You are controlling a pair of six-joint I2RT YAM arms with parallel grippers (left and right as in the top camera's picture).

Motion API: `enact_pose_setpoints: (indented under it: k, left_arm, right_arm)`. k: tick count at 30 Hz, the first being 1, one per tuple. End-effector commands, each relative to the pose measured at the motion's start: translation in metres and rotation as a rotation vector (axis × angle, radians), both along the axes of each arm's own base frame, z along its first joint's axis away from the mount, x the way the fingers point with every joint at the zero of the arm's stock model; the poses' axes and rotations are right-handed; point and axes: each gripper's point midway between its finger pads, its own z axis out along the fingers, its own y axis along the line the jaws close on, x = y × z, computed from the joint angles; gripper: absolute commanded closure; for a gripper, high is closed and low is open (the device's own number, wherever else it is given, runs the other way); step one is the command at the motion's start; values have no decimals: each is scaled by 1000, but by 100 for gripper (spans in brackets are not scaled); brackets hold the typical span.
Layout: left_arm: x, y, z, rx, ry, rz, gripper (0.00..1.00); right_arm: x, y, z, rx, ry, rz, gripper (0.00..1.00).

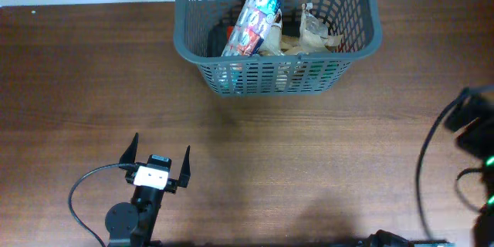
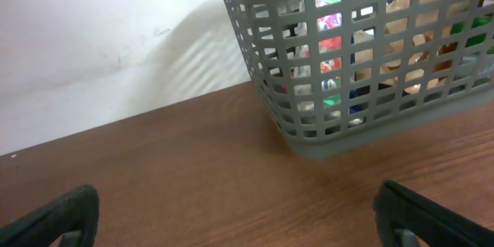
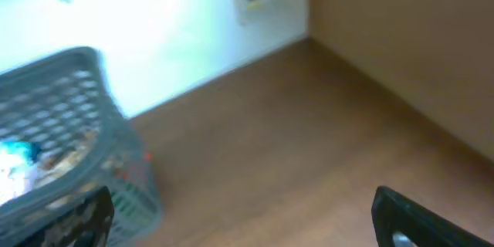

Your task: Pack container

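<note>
Container (image 1: 278,77) sits at far side of table (image 1: 309,170), long axis left-right, packets (image 1: 251,19) inside. Left gripper (image 1: 161,145) spread wide, empty; container ahead, to its right. Right gripper (image 3: 247,228) also agape, empty; container ahead-left. Left looks nearer

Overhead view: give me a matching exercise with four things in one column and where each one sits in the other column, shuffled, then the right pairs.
Things:
1. container
2. left gripper
3. silvery packet
4. crumpled tan bag

Places:
A. leaning inside the container, left half
B. open and empty above bare wood at the near side of the table
C. standing at the far edge of the table
D. lying inside the container, right half

Pairs: 1-C, 2-B, 3-A, 4-D
</note>
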Motion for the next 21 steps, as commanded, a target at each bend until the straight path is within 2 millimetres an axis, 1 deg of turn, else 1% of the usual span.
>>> enact_pose_setpoints:
  k: [1,5,9,12,16,21]
  left_arm:
    - [0,3,-2,-8,1,17,1]
    - [0,3,-2,-8,1,17,1]
    - [0,3,-2,-8,1,17,1]
    - [0,3,-2,-8,1,17,1]
    - [0,3,-2,-8,1,17,1]
    - [0,3,-2,-8,1,17,1]
  right_arm:
    - [-4,20,-10,-20,-82,76,1]
    - [-7,45,-10,-63,-246,183,1]
    - [-15,66,-16,-80,-367,278,1]
    - [-21,77,-22,-84,-427,331,1]
    - [-31,87,-29,-85,-487,379,1]
    - [-39,92,-40,-85,-520,404,1]
